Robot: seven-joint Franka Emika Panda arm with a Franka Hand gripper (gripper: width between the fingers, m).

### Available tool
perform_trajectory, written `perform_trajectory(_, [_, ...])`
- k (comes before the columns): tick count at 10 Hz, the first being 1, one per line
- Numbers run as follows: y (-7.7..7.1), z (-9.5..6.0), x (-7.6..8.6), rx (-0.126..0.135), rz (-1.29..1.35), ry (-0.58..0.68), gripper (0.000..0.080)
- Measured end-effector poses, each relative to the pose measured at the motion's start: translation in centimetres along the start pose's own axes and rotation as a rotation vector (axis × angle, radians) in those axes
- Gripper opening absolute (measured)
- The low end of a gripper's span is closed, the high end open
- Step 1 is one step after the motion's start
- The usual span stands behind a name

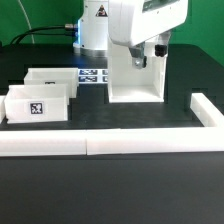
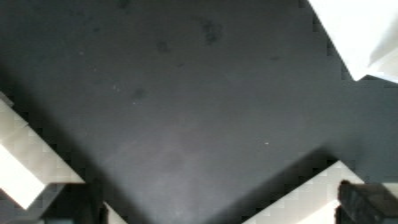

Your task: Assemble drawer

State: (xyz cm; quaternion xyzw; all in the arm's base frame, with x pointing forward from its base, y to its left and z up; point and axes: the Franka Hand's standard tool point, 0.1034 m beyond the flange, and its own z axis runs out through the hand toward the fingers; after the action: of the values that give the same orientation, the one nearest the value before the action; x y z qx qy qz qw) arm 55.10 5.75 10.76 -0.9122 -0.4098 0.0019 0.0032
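Observation:
The large white boxy housing [image 1: 135, 78] stands upright at the middle of the black table. Two small open-top trays lie at the exterior view's left: the nearer tray [image 1: 38, 105] shows a black-and-white tag on its front, and the farther tray [image 1: 52, 82] sits just behind it. My gripper [image 1: 151, 52] hangs at the housing's top, toward its right side. In the wrist view my gripper [image 2: 214, 208] is open, with dark fingertips [image 2: 365, 200] far apart and black table and white edges between them. White part edges [image 2: 25, 150] show at the sides; I cannot tell which parts they are.
The marker board [image 1: 92, 75] lies flat behind the trays, next to the housing. A long low white border wall [image 1: 100, 146] runs along the front, and another stretch of it [image 1: 206, 112] runs up the exterior view's right. The arm's white base [image 1: 95, 25] stands at the back.

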Motion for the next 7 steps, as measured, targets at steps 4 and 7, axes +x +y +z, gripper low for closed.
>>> perform_trajectory(4, [-4.9, -2.6, -1.6, -0.005, 0.292, -0.028, 0.065])
perform_trajectory(7, [-5.1, -2.5, -1.9, 0.0, 0.296, -0.029, 0.065])
